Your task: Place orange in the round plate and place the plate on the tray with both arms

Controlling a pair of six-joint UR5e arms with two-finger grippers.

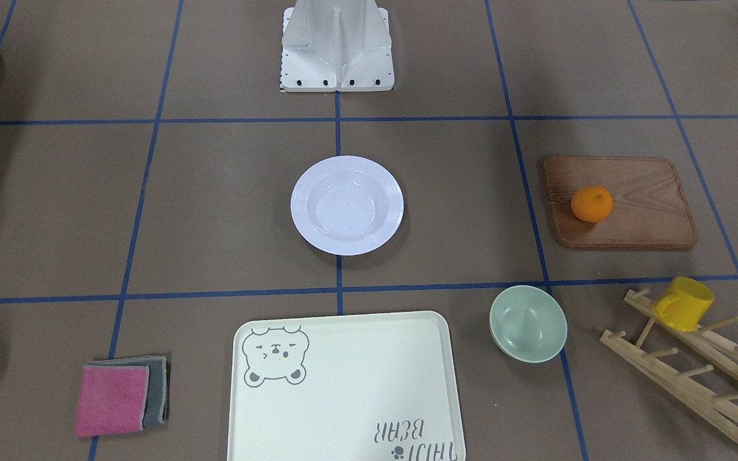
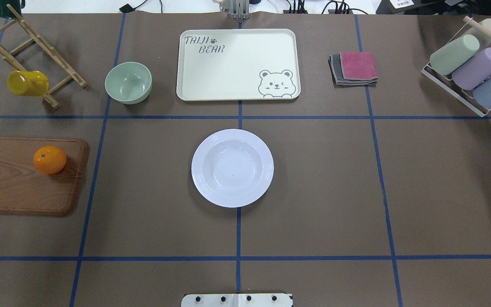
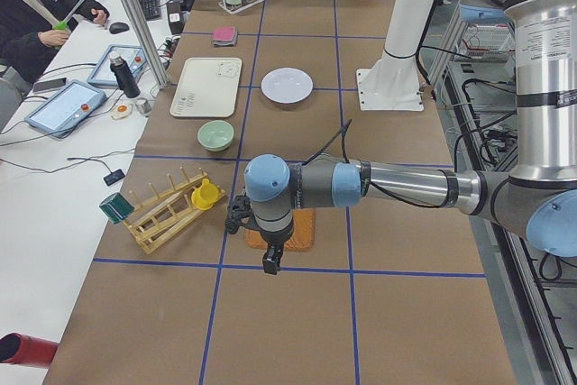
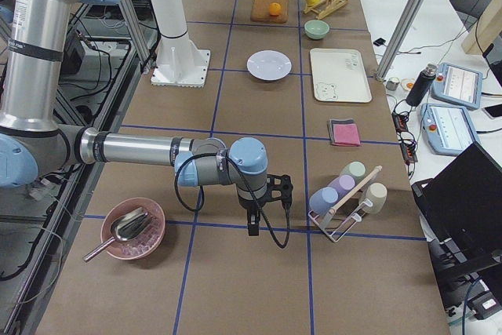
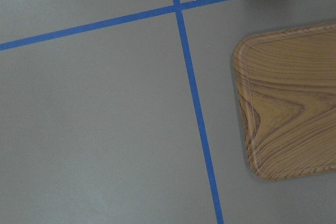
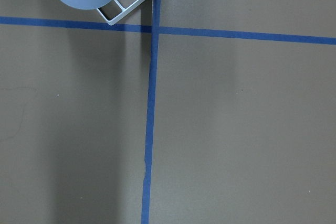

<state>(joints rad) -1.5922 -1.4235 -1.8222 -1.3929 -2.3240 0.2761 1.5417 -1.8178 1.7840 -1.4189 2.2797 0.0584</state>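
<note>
Brown table [image 2: 313, 192], blue tape grid. My left arm [image 3: 397, 187] reaches out low over it, with the left gripper [image 3: 270, 263] pointing down, clear of the surface. I see it only from the side camera and its fingers are apart. The right arm [image 4: 141, 149] has the same posture at the other end, the right gripper [image 4: 252, 227] hanging above a tape line. That too is side view only, with the fingers apart. The cream tray [image 2: 237, 59] lies flat, well away from both grippers, on the operators' side and about midway between them. Its grey lettering reads "TAIJI BEAR", with a paw print after the first word and a grey bear face in the opposite corner. The wooden board [image 2: 11, 187] is right by the left gripper. From the side the wrist covers part of it, and my left wrist camera catches two rounded corners beside a tape crossing. The round plate [image 2: 232, 168], white with a ribbed rim, sits on a tape line at table centre, between the two grippers and well apart from each. It is near the tray, not touching. The pale-green bowl [image 2: 128, 82] is just beside the tray, on the left gripper's side. The orange [image 2: 49, 159] is on the wooden board, close to the left gripper, far from the right one, and well apart from plate and tray.
</note>
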